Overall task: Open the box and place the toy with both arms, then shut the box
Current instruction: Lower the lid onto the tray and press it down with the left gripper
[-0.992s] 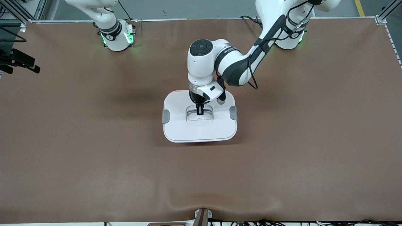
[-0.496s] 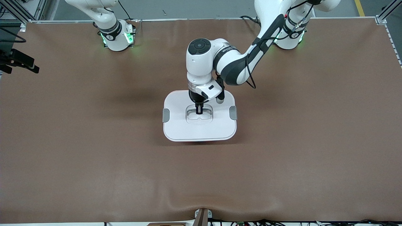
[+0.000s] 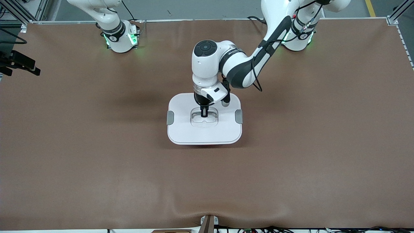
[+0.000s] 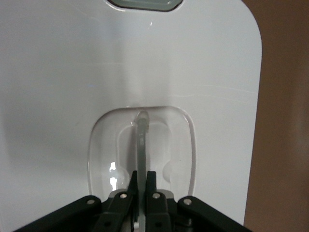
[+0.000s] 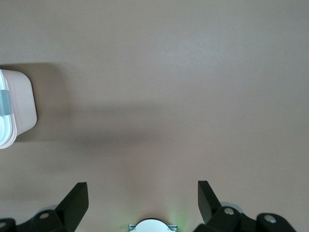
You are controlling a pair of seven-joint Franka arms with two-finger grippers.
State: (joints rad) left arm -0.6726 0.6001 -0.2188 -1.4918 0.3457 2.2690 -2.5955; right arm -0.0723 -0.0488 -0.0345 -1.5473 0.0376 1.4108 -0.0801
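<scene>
Left gripper: clamped on lid handle, frame centre.
Right gripper: spread, waiting.
Lowering: straight down, box level.

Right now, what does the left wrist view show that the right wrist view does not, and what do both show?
Only the left wrist view: the left gripper shut on the lid's clear handle, set in the recess of the white lid.

Only the right wrist view: the right gripper, open over bare table, and the box's translucent pink wall under the lid edge.

Both: the box with a grey side clip, and the brown table.
</scene>
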